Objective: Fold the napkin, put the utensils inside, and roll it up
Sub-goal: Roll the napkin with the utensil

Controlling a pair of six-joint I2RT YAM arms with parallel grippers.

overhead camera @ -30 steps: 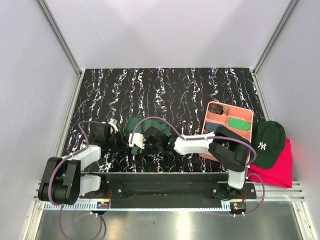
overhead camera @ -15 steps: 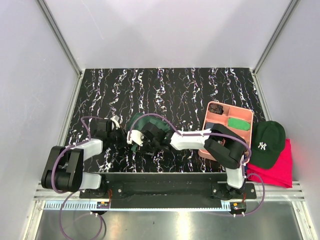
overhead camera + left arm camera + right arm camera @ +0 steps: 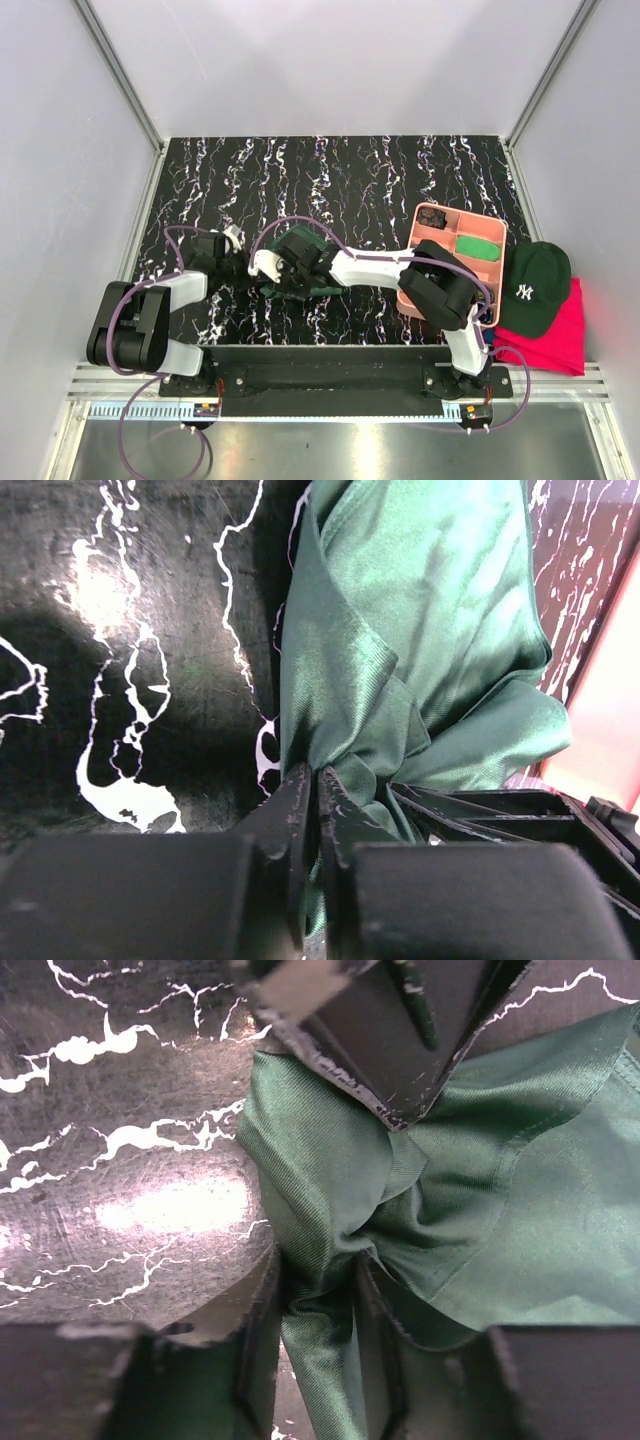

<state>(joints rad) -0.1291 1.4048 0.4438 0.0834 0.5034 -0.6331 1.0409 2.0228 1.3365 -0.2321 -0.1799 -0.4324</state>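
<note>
Napkin (image 3: 302, 245) lies bunched on the table (image 3: 350, 180), near side and left of centre, well left of the pink tray (image 3: 470, 218). Left gripper (image 3: 315, 800) is clenched on a thin edge of it. Right gripper (image 3: 315, 1278) has its jaws closed round a thicker fold just to the right. Both sit low at the tabletop. My read: two pinches close together so I can pull them apart and spread the cloth flat. No fold made yet, it's a crumple. Utensils: can't make them out. Risk: a pinch catching double layers, so it opens twisted.
</note>
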